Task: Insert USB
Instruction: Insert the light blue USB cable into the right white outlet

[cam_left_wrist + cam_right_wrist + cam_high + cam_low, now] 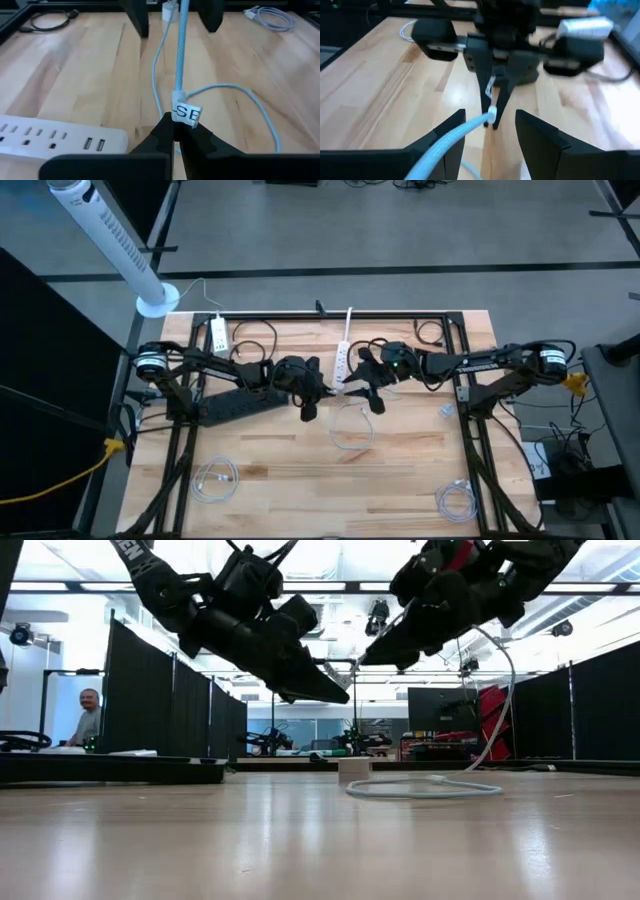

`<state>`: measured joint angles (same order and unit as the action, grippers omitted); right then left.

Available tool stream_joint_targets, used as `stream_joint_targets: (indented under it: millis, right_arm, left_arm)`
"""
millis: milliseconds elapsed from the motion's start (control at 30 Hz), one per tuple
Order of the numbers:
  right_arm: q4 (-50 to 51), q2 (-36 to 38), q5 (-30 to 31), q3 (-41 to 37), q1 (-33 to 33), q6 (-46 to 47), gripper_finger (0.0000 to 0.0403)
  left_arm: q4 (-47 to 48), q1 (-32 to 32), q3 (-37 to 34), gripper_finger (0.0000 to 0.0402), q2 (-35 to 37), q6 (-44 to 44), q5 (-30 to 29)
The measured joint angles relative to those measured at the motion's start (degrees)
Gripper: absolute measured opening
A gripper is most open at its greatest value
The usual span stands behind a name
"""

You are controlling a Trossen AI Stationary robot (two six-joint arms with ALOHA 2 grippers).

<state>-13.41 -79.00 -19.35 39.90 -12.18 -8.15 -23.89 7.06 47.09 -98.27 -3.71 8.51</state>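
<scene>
On the left, a black power strip (pixel 240 402) lies partly hidden under our left arm. Our left hand (pixel 176 131) hangs over mid-surface (pixel 400 470), its fingers pinched together on the labelled end of the light-blue USB cable (pixel 180 55); the plug itself is hidden between them. Just right, the white power strip (pixel 343 358) is partly covered. Our right hand (pixel 489 131) faces the left one from the right, fingers spread apart around the cable.
</scene>
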Motion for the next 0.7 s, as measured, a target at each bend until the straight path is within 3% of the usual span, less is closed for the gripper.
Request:
stream_joint_targets:
  millis: [200,367,700]
  right_arm:
    - [0.4,-2.0,0.2,0.0,0.0,3.3,0.0153]
    - [-1.0,-4.8,5.8,0.0,0.0,8.8,0.0154]
    - [-10.4,-8.9,7.5,0.0,0.2,6.1,0.0133]
  left_arm:
    - [-0.1,0.0,0.0,0.0003,0.0,-0.3,-3.7]
    - [-0.6,-0.1,0.0,0.0003,0.0,-0.3,-9.3]
    - [-0.5,-0.3,0.0,0.0003,0.0,-0.2,-8.4]
